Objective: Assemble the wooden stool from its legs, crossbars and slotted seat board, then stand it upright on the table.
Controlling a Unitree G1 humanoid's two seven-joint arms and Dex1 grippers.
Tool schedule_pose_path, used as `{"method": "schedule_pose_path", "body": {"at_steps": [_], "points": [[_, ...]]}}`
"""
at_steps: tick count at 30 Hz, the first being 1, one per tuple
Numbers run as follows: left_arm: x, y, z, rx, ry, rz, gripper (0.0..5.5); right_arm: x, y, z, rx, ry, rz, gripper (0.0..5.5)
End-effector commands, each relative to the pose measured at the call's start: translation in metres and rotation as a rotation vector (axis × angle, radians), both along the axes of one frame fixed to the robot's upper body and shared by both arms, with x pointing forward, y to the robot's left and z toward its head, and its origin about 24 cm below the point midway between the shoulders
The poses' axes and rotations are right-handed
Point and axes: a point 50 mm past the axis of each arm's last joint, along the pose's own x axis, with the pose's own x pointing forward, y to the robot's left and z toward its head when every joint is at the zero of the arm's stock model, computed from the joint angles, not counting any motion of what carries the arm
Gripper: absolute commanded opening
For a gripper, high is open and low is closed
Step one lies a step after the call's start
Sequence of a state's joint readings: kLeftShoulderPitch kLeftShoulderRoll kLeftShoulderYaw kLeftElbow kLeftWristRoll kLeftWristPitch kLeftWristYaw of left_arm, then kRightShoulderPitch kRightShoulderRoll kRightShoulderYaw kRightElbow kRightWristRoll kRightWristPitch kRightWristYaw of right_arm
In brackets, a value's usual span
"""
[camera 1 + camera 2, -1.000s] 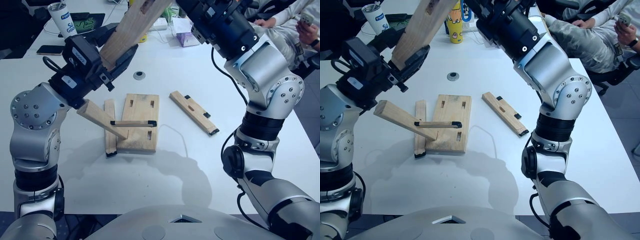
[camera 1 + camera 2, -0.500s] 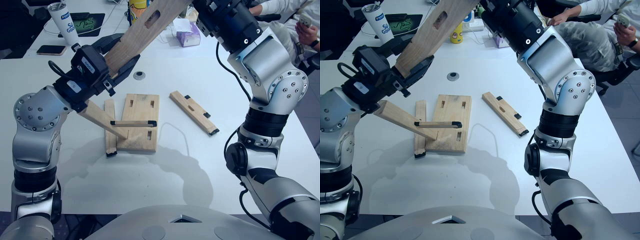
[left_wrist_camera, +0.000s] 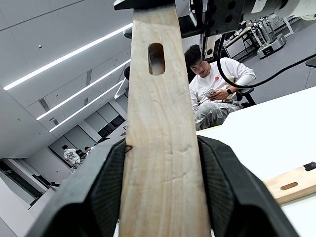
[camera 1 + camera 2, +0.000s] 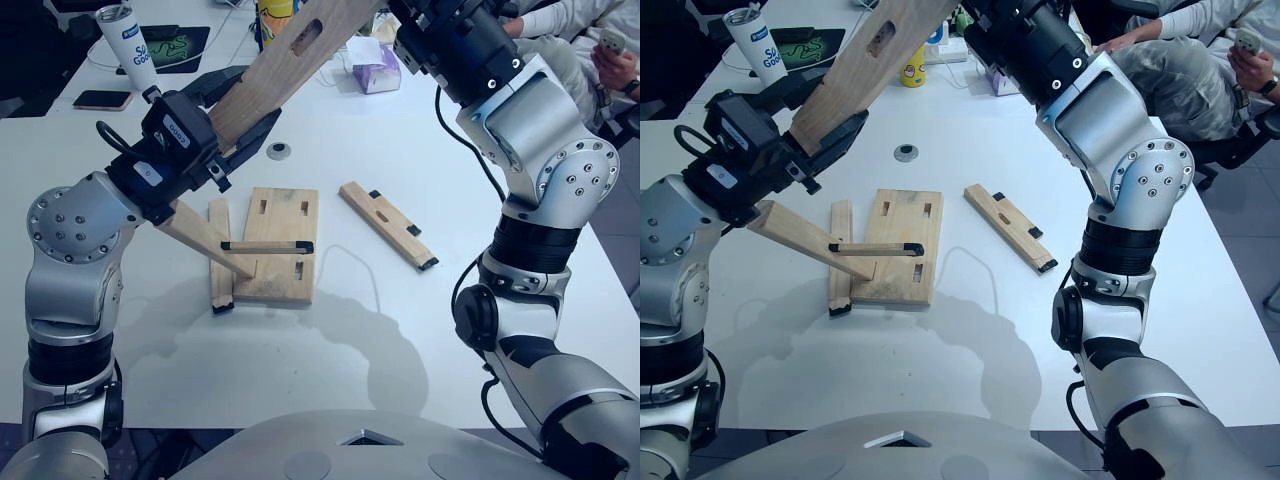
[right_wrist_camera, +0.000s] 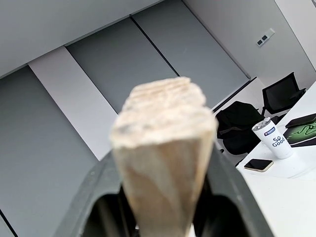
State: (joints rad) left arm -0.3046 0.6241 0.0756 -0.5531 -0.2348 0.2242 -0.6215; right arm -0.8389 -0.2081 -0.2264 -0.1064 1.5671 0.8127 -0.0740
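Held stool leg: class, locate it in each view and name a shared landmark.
Left eye view: held stool leg slants across top centre.
Right eye view: leg, upper left.
Left wrist view: leg lengthwise, central.
Right wrist view: leg end-on, central.
Shared landmark: white tumbler.

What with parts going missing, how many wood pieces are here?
7: a leg in the left gripper and right gripper; a piece slanting onto the board; a crossbar on it; legs at its left and right; a short crossbar against the right-hand leg. More may hide.

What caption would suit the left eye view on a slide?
Left gripper and right gripper hold a long slotted wooden leg aloft; the slotted wooden seat board lies flat.
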Motion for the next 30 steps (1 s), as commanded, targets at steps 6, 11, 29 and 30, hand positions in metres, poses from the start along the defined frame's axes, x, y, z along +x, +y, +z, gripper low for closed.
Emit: {"method": "schedule_pose_path", "body": {"at_steps": [6,11,29,30], "points": [[0.002,0.004,-0.001,0.022,-0.006,0.024,2.79,0.002,-0.004,0.005,0.011,-0.024,-0.038,1.02],[0.003,0.007,0.005,-0.020,-0.027,0.044,3.52,0.007,-0.010,0.006,0.033,-0.017,-0.111,1.02],[-0.027,0.153,-0.032,-0.933,0.626,0.090,3.54,0.033,-0.038,-0.025,-0.040,0.111,-0.394,1.02],[-0.032,0.153,-0.041,-0.887,0.685,0.087,3.54,0.033,-0.038,-0.025,-0.041,0.113,-0.392,1.02]]}}
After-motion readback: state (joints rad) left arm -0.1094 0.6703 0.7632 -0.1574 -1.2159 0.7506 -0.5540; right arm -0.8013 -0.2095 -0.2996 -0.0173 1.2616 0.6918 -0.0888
